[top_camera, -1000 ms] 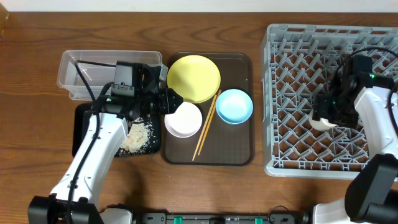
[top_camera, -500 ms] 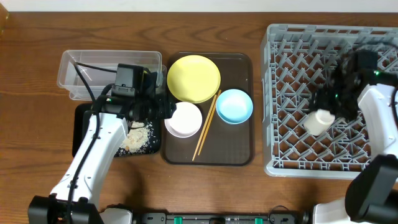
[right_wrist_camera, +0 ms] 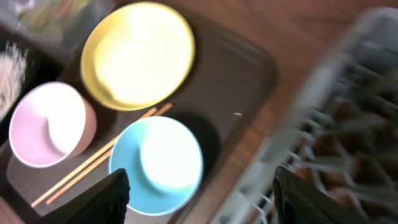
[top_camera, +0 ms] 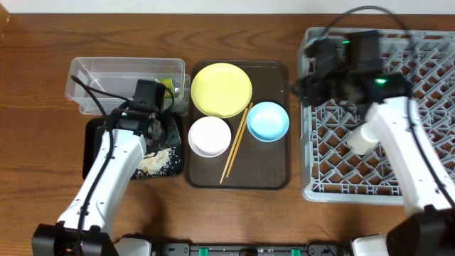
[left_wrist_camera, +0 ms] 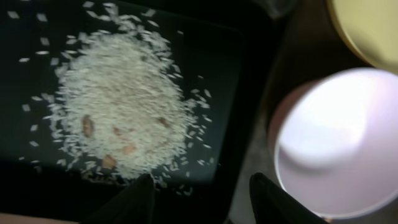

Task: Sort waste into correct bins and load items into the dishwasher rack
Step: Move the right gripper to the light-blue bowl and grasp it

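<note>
So far, we judge the job roughly half done: the wrapper [top_camera: 166,85] lies in the clear box [top_camera: 92,78], the rice [top_camera: 158,159] is heaped on the black tray [top_camera: 91,141], and the cup [top_camera: 362,139] lies on its side in the rack [top_camera: 426,178]. The yellow plate [top_camera: 221,89], white bowl [top_camera: 210,136], blue bowl [top_camera: 268,121] and chopsticks [top_camera: 234,146] are not yet loaded and sit on the brown tray [top_camera: 274,174]. Our left claw [left_wrist_camera: 200,183] hangs open and empty over the black tray's edge beside the white bowl, our right claw [right_wrist_camera: 200,177] stands wide and empty at the rack's left edge facing the brown tray, and we can read no brand, label or writing anywhere.
</note>
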Motion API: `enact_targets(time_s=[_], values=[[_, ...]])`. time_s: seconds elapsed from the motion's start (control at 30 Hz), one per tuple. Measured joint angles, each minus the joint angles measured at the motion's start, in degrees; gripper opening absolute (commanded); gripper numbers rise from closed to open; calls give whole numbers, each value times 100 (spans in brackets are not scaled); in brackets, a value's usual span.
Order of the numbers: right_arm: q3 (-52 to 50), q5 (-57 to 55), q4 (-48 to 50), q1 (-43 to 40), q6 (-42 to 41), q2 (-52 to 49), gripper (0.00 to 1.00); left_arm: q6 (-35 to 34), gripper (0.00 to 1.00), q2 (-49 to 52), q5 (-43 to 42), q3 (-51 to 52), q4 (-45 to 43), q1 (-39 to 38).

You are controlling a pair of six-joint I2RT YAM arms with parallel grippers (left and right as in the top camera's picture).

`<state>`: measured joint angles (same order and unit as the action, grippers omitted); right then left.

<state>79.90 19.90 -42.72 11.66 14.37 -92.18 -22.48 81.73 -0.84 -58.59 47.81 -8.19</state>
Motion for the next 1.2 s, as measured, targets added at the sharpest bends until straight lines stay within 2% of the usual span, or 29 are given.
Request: enact_targets(time_s=[0.27,0.53,0.6,0.9,1.2], values=[[0,-496,190,750,221,-1080,64,-221,58,0,262,0,-4,-2],[-2,-1478,313,1036,267,-1910,61,-280,58,0,278,0,-4,-2],[-2,-1679,317,1045,267,-2015,56,-284,58,0,278,0,-7,-2],[-2,-2041,339,1051,142,-2221,3,-284,59,0,275,0,-4,-2],[2,-2063,310,1049,-9,-2140,1,-286,59,0,278,0,-7,-2]])
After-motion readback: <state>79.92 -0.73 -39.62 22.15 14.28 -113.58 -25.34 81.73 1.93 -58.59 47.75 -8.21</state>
